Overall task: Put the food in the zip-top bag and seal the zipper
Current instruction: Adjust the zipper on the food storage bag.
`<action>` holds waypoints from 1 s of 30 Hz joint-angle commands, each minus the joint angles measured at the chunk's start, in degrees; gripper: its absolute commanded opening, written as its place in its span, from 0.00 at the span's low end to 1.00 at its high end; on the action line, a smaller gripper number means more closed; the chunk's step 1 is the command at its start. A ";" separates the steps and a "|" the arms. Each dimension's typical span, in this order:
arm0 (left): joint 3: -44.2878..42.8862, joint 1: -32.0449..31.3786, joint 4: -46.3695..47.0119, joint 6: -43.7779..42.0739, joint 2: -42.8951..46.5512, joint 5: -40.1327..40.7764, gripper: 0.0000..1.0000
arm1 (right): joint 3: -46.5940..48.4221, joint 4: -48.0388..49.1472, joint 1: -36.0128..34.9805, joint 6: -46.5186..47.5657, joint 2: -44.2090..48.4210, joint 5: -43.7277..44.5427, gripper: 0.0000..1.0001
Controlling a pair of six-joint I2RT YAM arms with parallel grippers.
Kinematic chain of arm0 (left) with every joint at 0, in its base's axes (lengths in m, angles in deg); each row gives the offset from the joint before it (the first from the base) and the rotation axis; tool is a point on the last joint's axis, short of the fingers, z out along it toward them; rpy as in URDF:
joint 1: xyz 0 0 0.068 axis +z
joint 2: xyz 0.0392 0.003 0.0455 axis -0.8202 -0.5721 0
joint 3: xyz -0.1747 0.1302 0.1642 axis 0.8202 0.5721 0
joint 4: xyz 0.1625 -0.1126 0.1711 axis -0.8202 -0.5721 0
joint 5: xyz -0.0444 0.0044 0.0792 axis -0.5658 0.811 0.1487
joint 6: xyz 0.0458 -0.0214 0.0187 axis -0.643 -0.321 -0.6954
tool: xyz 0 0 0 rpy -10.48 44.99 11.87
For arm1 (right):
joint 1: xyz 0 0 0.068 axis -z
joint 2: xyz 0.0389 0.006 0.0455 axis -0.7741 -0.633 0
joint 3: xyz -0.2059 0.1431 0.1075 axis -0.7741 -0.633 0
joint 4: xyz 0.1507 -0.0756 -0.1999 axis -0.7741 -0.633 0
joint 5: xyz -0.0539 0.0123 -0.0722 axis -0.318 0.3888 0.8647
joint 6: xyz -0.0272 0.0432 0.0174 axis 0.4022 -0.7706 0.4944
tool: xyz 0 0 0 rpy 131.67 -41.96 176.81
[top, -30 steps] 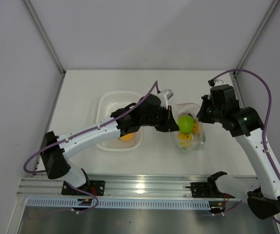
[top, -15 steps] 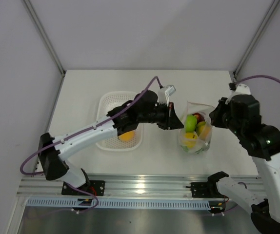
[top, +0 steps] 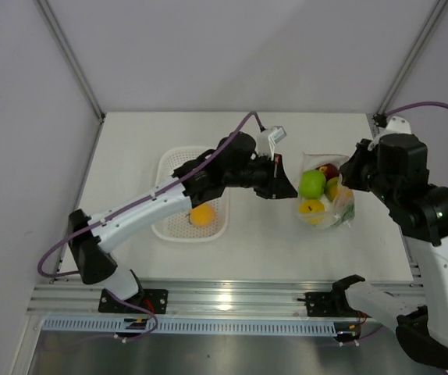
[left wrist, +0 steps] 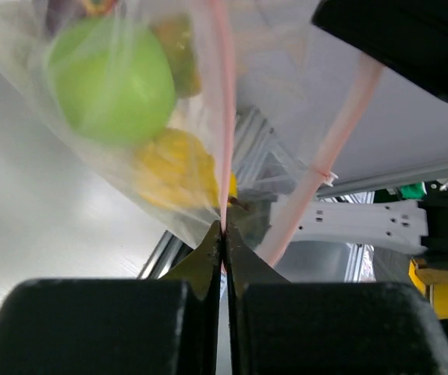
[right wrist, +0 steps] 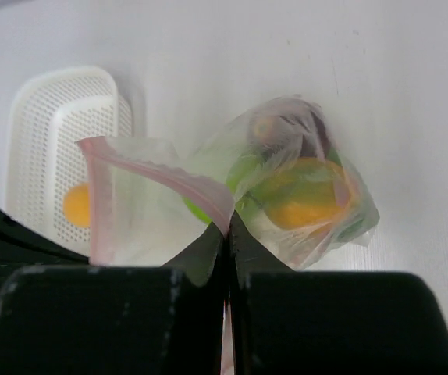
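zip-top bag [top: 325, 222], top view: clear floppy plastic with a pink edge, hanging between both grippers at 3 o'clock from the white perforated plastic basket [top: 169, 176].
Food in the bag: lime-green round fruit [top: 312, 184]; dark red apple [top: 329, 169] at its 1 o'clock; orange-yellow round fruit [top: 312, 208] at its 6 o'clock.
Food in the basket: second orange-yellow round fruit [top: 201, 216].
left gripper [top: 286, 186]: at the bag's 9 o'clock edge.
right gripper [top: 351, 173]: at the bag's 2 o'clock edge.
Left wrist view, left gripper [left wrist: 224, 234]: jaws pinched fully together on the thin pink zipper [left wrist: 225, 117]; the lime-green round fruit sits at 10 o'clock behind the film.
Right wrist view, right gripper [right wrist: 225, 234]: jaws pressed together on the zipper; the bagged food bulges at 2 o'clock, the basket lies at 10 o'clock.
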 commanded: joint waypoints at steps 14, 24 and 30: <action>4.36 1.07 -1.08 -2.72 1.26 -0.32 0.01 | -13.90 2.81 0.87 0.25 2.27 2.15 0.00; 7.83 1.34 -0.32 -3.96 5.31 0.48 0.01 | -7.70 0.25 0.87 0.17 3.85 2.16 0.00; 11.44 1.60 0.65 -4.39 4.07 1.53 0.01 | -11.68 1.48 0.87 0.25 4.03 2.07 0.00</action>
